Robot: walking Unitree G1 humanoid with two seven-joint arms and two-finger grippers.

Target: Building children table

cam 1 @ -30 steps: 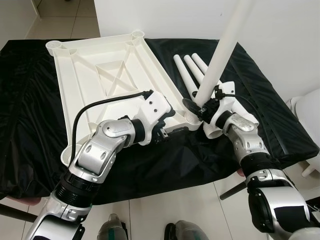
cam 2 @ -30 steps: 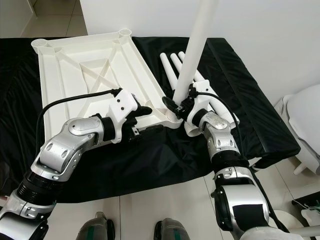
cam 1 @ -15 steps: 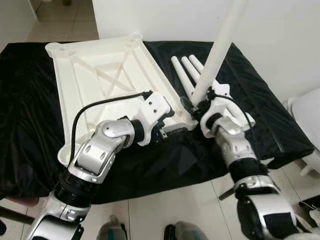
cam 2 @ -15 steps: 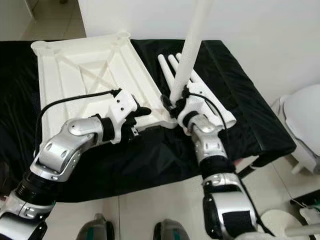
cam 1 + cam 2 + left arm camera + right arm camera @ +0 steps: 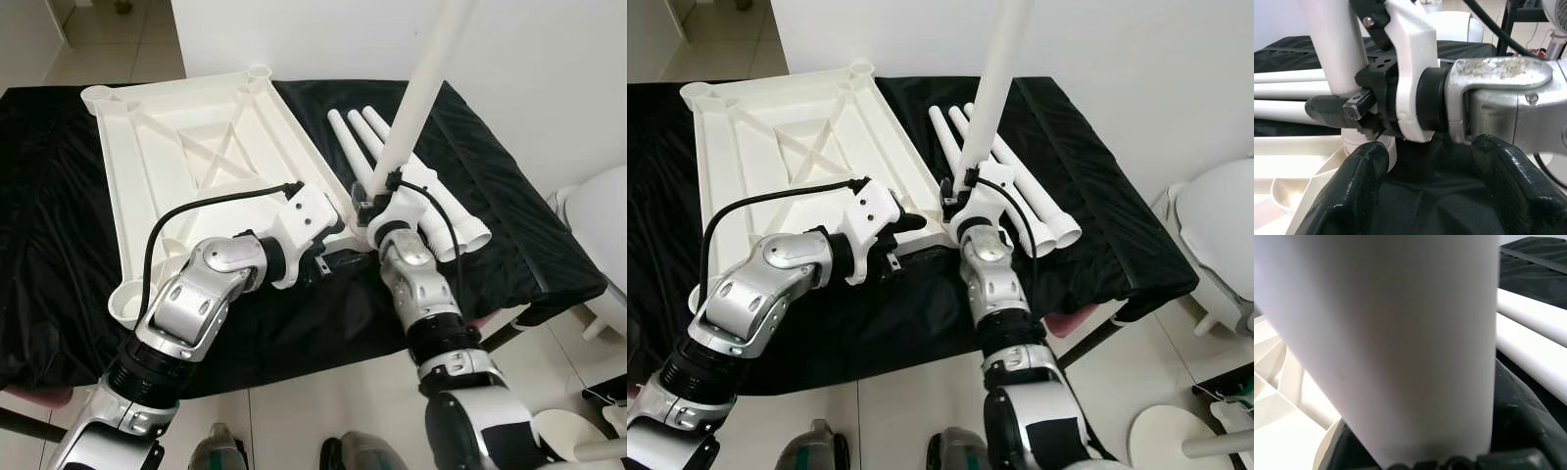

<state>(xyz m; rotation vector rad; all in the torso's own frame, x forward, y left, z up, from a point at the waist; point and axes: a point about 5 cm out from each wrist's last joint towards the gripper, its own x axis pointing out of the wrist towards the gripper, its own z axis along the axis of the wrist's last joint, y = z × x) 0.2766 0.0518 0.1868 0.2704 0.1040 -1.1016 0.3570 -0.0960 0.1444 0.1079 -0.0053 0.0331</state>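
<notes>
1. The table leg point(image 5: 423, 88) stands nearly upright, long axis leaning slightly away from the robot, its foot right over the near corner socket point(image 5: 1367, 147) of the upturned tabletop point(image 5: 186, 166).
2. Right gripper point(image 5: 375, 199) is clenched on that leg just above the socket, forearm reaching up from below.
3. Left gripper point(image 5: 1432, 183) sits released beside the same corner, elbow bent.
4. Three spare legs point(image 5: 411, 181) lie beyond the socket on the black-draped counter point(image 5: 59, 196).
5. My call: twist the leg to screw it in.

Right gripper point(image 5: 955, 196) clamps upright leg point(image 5: 991, 83) — beside tabletop point(image 5: 774, 147).
</notes>
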